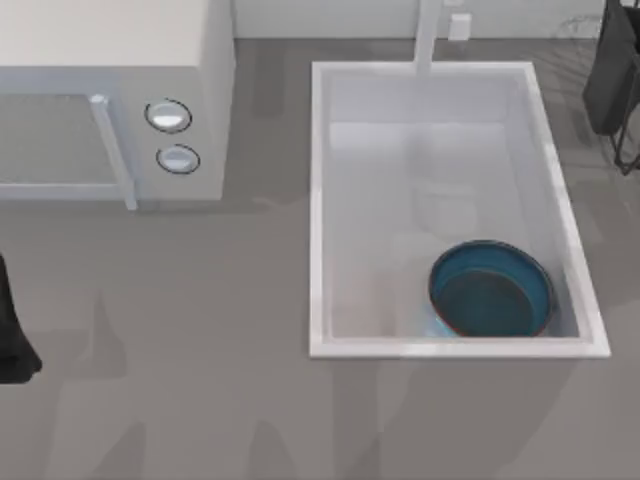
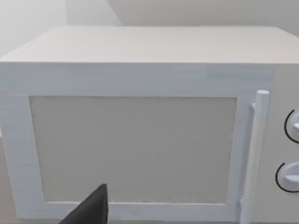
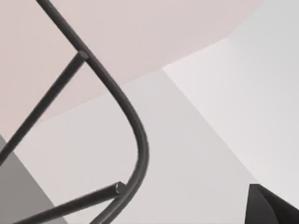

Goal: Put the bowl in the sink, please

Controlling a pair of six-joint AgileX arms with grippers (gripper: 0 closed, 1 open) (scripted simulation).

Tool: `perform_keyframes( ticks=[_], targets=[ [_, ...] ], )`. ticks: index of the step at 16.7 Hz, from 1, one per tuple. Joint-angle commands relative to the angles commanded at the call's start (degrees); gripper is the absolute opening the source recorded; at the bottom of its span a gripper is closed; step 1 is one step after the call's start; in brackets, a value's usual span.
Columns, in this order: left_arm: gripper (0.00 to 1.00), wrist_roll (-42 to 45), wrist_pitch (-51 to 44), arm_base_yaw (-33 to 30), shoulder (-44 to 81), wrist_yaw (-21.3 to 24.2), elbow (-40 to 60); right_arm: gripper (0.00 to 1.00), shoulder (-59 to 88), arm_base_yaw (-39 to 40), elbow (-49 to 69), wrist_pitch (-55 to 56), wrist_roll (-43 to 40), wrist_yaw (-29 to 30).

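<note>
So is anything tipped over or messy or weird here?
Nothing stands out. The bowl sits upright inside the sink, in the near right corner, with no spill around it. The microwave door looks shut. The left arm waits at the table's left edge and the right arm at the far right.

The bowl (image 1: 492, 290) sits in the sink (image 1: 318, 200), in its near right corner, touching the floor of the basin. The faucet (image 1: 428, 35) stands at the sink's far short side. The microwave (image 1: 110, 60) stands left of the sink, well apart from it. The left arm (image 1: 12, 335) is at the table's left edge, before the microwave; the right arm (image 1: 615, 70) is at the far right, beyond the sink and far from the bowl.
</note>
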Motion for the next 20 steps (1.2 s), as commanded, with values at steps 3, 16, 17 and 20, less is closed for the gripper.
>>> perform_keyframes(
  ticks=[3, 16, 17, 20],
  targets=[
    [1.0, 0.0, 0.0, 0.0, 0.0, 0.0, 0.0, 0.0, -5.04, 9.35, -6.65, 12.88, 0.4, 0.29],
    [1.0, 0.0, 0.0, 0.0, 0.0, 0.0, 0.0, 0.0, -13.27, 48.66, -33.27, 38.76, -0.52, -6.85],
    [1.0, 0.0, 0.0, 0.0, 0.0, 0.0, 0.0, 0.0, -13.3, 48.95, -33.47, 38.86, -0.54, -6.92],
    [1.0, 0.0, 0.0, 0.0, 0.0, 0.0, 0.0, 0.0, -13.3, 48.95, -33.47, 38.86, -0.54, -6.92]
  ],
)
